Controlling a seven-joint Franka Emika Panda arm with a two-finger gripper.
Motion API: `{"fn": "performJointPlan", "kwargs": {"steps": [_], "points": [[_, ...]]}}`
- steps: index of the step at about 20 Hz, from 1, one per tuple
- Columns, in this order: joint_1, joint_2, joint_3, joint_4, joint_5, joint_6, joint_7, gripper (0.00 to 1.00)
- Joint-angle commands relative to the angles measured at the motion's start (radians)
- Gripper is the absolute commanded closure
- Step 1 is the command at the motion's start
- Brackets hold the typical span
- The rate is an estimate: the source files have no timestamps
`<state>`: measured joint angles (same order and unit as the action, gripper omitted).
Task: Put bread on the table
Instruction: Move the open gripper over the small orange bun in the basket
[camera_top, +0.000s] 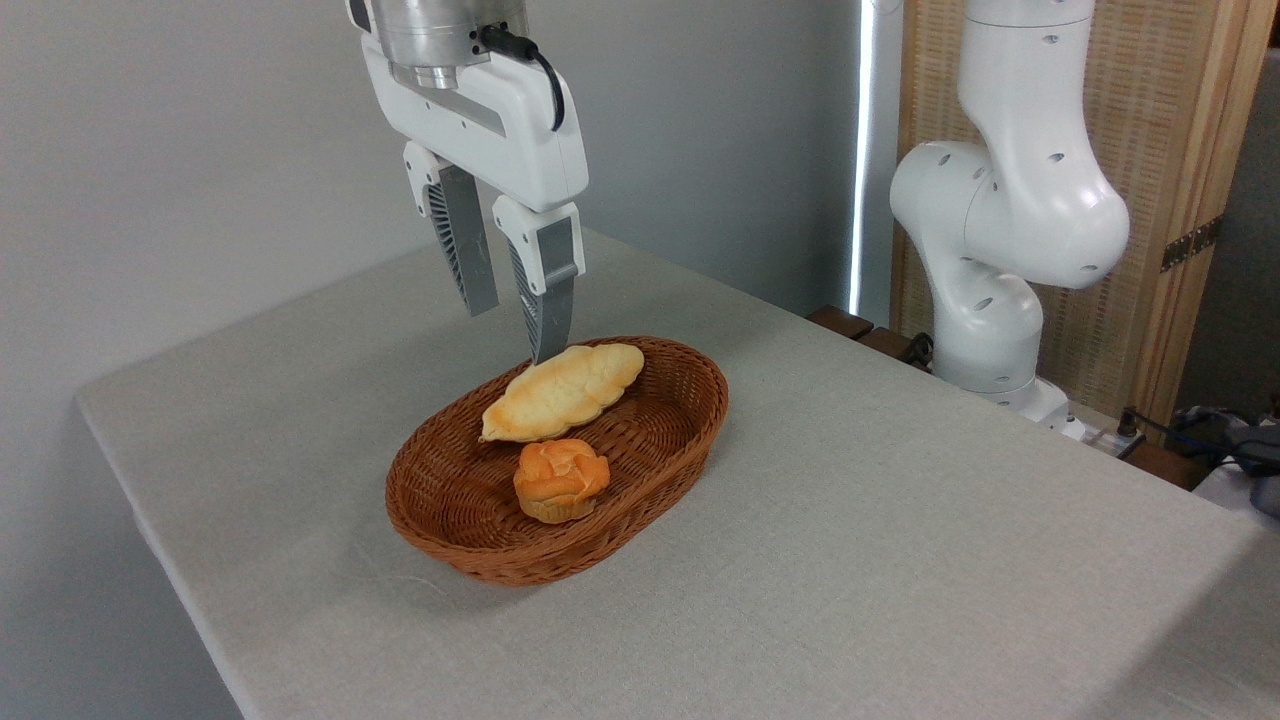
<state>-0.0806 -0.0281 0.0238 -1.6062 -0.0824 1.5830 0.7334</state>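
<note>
One basket (690, 400) sitting on one table (900, 560), holding two breads: one orange bun (560, 480), one pale braided loaf (565, 390).

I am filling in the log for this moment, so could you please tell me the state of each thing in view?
gripper: open, empty, above the far end of the basket.
bread: lying in the basket, not held.
braided loaf: lying in the basket behind the bread, not held.
basket: upright on the table, holding both.
table: cloth-covered, bearing the basket.

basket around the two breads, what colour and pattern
Brown woven wicker basket, shown clearly in the fixed camera view.
</note>
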Motion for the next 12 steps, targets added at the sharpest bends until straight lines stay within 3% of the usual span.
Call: {"fn": "performJointPlan", "kwargs": {"steps": [1,4,12], "points": [[-0.004,0.007,0.001,0.014,0.0,-0.031,-0.016,0.0],[0.004,-0.004,-0.027,-0.015,-0.002,-0.017,-0.011,0.0],[0.009,-0.171,-0.11,-0.351,-0.004,0.245,-0.012,0.0]]}}
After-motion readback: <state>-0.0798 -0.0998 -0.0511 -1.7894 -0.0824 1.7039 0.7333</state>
